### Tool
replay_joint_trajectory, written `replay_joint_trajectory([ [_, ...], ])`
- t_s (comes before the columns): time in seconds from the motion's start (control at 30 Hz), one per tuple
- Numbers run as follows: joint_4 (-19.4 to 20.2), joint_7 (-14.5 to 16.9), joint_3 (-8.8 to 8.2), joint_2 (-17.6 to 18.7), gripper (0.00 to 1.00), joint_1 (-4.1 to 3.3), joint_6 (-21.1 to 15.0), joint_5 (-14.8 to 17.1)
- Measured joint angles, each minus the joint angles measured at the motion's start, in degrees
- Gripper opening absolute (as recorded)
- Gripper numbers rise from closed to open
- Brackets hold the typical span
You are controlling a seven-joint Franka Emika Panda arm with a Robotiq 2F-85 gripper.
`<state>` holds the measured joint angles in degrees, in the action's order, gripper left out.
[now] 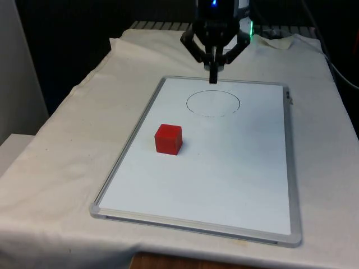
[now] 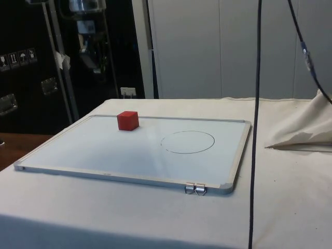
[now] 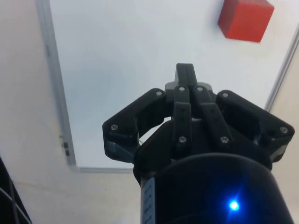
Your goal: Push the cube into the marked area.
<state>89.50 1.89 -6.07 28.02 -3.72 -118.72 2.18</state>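
A red cube sits on the whiteboard, towards the board's left edge in the front view; it also appears in the side view as the cube and in the wrist view as the cube. A thin drawn circle marks the area on the board's far half, seen also as the circle. My black gripper hangs shut high above the board, on the near side of the circle, holding nothing. In the wrist view the gripper points down at bare board, well apart from the cube.
The whiteboard's metal frame lies on the white cloth. A black cable hangs down in the side view. Folded cloth rises at the side view's right.
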Motion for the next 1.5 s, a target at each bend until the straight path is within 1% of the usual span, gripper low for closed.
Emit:
replay_joint_trajectory([
  [0.1,-1.38,0.40,-0.23,2.01,0.00,0.23,-0.63,0.63],
  [0.13,-2.35,0.86,-0.57,3.32,0.00,0.34,-0.80,1.15],
  [0.23,-3.38,1.38,-0.86,4.47,0.00,0.52,-0.92,1.49],
  [0.4,-5.79,3.15,-2.12,6.99,0.00,0.86,-0.97,2.75],
  [0.47,-7.51,4.07,-2.92,8.71,0.00,1.09,-1.03,3.38],
  [0.57,-8.14,4.35,-3.15,9.34,0.00,1.20,-1.09,3.50],
  [0.6,-8.82,4.70,-3.44,10.03,0.00,1.32,-1.09,3.72],
  [0.63,-10.31,5.44,-3.95,11.40,0.00,1.49,-1.09,4.30],
  [0.73,-12.26,6.53,-4.64,13.35,0.00,1.78,-1.09,5.04],
  [0.8,-12.83,6.93,-4.87,13.98,0.00,1.89,-1.09,5.33],
  [0.93,-14.84,8.54,-5.50,16.79,0.00,2.18,-1.89,5.84],
  [1.07,-15.24,9.74,-5.90,18.05,0.00,2.35,-2.69,6.07],
  [1.13,-15.36,11.00,-6.25,19.14,0.00,2.46,-3.32,6.36],
  [1.23,-15.47,12.09,-6.65,20.11,0.00,2.64,-4.01,6.47],
  [1.5,-15.87,14.50,-7.39,22.35,0.00,3.09,-4.53,6.70],
])
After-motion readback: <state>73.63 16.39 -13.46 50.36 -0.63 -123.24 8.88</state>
